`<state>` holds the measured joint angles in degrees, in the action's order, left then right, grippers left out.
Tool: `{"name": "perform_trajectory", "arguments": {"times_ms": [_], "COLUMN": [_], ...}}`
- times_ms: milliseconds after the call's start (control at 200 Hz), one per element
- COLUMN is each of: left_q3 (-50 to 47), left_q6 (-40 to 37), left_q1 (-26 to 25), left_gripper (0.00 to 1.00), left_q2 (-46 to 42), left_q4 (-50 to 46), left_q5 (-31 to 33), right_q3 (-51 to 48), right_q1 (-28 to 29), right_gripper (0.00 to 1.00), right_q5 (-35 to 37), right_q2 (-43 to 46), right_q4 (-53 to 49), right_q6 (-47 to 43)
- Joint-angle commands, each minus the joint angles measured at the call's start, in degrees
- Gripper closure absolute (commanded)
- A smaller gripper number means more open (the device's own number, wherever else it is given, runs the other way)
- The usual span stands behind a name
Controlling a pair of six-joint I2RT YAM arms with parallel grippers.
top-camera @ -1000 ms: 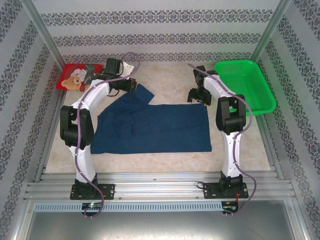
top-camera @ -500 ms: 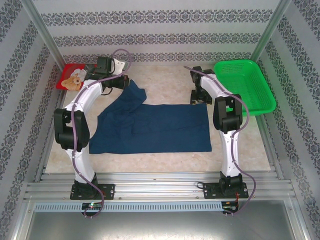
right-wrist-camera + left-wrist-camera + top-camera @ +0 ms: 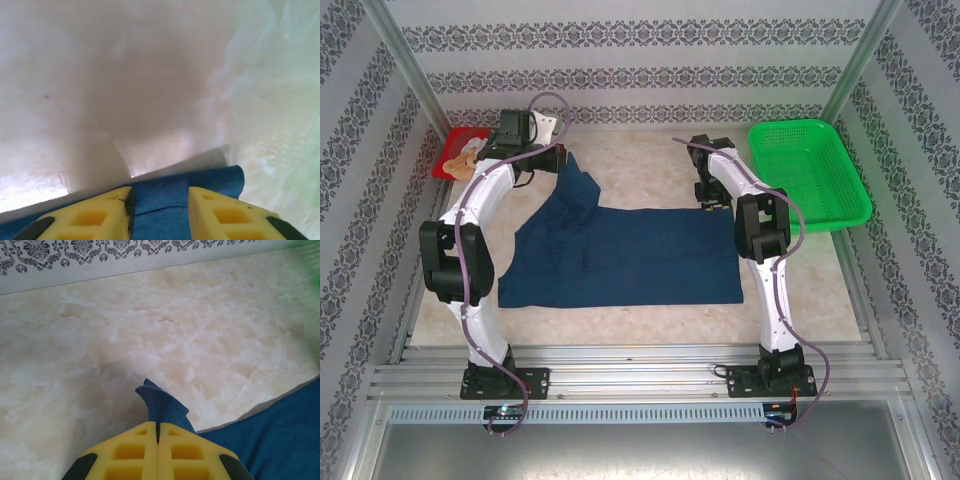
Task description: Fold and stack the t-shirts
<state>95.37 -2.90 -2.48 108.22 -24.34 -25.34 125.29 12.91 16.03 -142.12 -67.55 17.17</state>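
The left tool (image 3: 157, 426) is closed, its yellow fingers (image 3: 135, 452) pressed together on a pinched peak of the navy t-shirt (image 3: 640, 255); that pinched corner sits near the far left of the desk (image 3: 650, 165), with the cloth running back from it in a rumpled ridge; the right tool (image 3: 160, 192) has its fingers apart, the shirt's far right corner lying between them on the desk; the rest of the navy t-shirt lies spread across the middle; a red bin with a plush toy in it sits in the far left corner, just beside the left tool; a green basket (image 3: 810, 170) stands at the far right, close beside the shirt.
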Motion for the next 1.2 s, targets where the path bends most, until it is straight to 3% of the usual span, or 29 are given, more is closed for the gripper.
{"name": "perform_trajectory", "arguments": {"times_ms": [0, 170, 375, 634, 849, 1194], "left_q3": [2.1, 2.37, 2.63, 1.9, 1.61, 0.81], "left_q6": [-0.25, -0.44, -0.7, -0.53, -0.88, -1.49], "left_q1": [0.64, 0.79, 0.81, 0.81, 0.81, 0.81], "left_gripper": [1.0, 1.0, 1.0, 1.0, 1.0, 1.0], "left_q2": [-1.39, -1.25, -1.35, -1.65, -1.95, -2.85], "left_q4": [1.7, 1.66, 1.31, 1.4, 1.13, 0.7], "left_q5": [-0.15, -0.23, -0.54, -0.91, -0.74, -0.51], "right_q3": [1.18, 1.19, -1.8, -3.5, 0.02, 1.46], "right_q1": [0.17, -0.27, -1.62, -4.16, -3.9, -3.24], "right_gripper": [0.75, 0.85, 0.47, 0.38, 0.41, 0.71], "right_q5": [2.39, 2.68, 1.68, -3.46, -3.3, -4.4], "right_q2": [-1.13, -0.93, 4.11, 4.55, 0.61, -1.14], "right_q4": [-2.41, -2.76, 0.94, 2.6, -0.63, -3.02], "right_q6": [-1.04, -0.79, 3.09, 10.78, 11.68, 13.15]}}
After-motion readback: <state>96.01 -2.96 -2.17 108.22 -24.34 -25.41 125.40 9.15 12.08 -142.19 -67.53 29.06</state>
